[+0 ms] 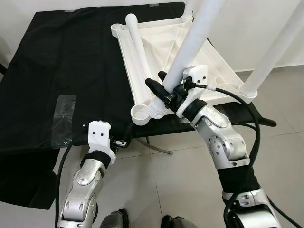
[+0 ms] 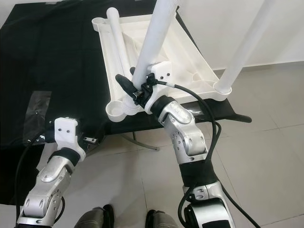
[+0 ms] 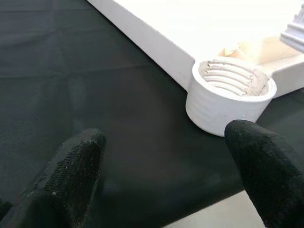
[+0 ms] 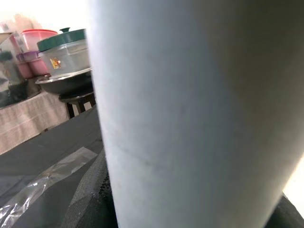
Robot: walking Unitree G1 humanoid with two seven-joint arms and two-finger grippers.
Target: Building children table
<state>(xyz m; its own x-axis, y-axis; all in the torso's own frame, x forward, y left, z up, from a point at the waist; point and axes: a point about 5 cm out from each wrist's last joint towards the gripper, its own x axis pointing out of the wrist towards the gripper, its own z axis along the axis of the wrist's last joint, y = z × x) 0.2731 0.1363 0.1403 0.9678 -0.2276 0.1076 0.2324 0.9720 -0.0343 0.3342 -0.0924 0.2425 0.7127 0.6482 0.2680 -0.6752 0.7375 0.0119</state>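
Tabletop [image 1: 199,71]: rigid light plastic, upside-down on black worktop [image 1: 57,61]. Right gripper [image 1: 164,90] fingers clamp smooth leg [image 1: 190,45] low, near socket [image 1: 142,114]; left gripper [image 3: 166,166] fingers open.

Head stereo looking down, wrist close-ups

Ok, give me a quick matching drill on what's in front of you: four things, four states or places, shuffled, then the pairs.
Things:
1. left gripper
2. right gripper
3. loose white leg
4. corner socket

States:
A. lying flat on the upturned tabletop
B. empty, threads showing
C. open, hovering by the near corner over the black cloth
D. shut on an upright leg

Pairs: 1-C, 2-D, 3-A, 4-B
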